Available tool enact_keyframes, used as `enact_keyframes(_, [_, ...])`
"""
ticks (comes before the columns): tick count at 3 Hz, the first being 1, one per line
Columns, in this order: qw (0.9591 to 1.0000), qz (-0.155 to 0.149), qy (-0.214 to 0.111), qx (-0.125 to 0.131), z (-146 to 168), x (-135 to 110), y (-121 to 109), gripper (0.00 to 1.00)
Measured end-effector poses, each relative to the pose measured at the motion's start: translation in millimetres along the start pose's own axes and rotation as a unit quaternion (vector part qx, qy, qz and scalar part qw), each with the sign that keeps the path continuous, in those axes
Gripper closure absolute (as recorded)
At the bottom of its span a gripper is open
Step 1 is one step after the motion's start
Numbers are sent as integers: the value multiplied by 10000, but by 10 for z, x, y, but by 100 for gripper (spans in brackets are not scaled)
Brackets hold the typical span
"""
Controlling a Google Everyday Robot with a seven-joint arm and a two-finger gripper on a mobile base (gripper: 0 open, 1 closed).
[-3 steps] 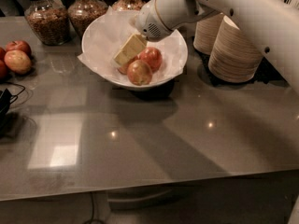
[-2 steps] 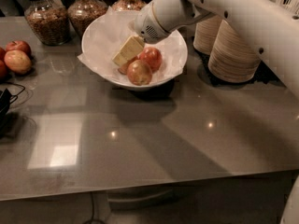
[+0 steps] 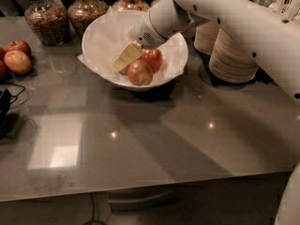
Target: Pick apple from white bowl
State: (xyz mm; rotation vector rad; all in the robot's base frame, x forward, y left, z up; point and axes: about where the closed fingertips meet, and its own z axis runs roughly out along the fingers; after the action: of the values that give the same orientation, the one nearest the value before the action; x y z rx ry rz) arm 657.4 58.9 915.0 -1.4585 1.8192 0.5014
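The white bowl point(image 3: 101, 39), lined with crinkled white paper, stands at the back middle of the grey table. In it lies the yellow-tan apple point(image 3: 139, 72) with a brownish-red blush, at the front. A redder apple point(image 3: 152, 58) sits just behind it to the right. My gripper point(image 3: 123, 61) reaches down into the bowl from the upper right on the white arm point(image 3: 225, 13). Its cream tip is just left of and above the yellow-tan apple, close to or touching it. It partly hides what lies at the bowl's bottom left.
Two stacks of tan paper bowls point(image 3: 232, 55) stand right of the white bowl. Glass jars point(image 3: 44, 18) of dark filling line the back edge. Loose apples point(image 3: 18, 60) lie at the far left. A black cable point(image 3: 7, 102) lies at the left edge.
The gripper has sunk slightly lower and to the left inside the bowl, closer to the apples. The apples and the bowl have not moved.
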Motion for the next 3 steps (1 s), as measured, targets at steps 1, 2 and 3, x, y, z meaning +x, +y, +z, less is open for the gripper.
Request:
enact_keyframes(1, [10000, 48, 74, 44, 37, 61, -26, 23])
enact_keyframes(2, [9998, 81, 135, 122, 38, 111, -62, 24])
enact_keyframes(3, [9991, 167, 269, 271, 106, 218, -184, 28])
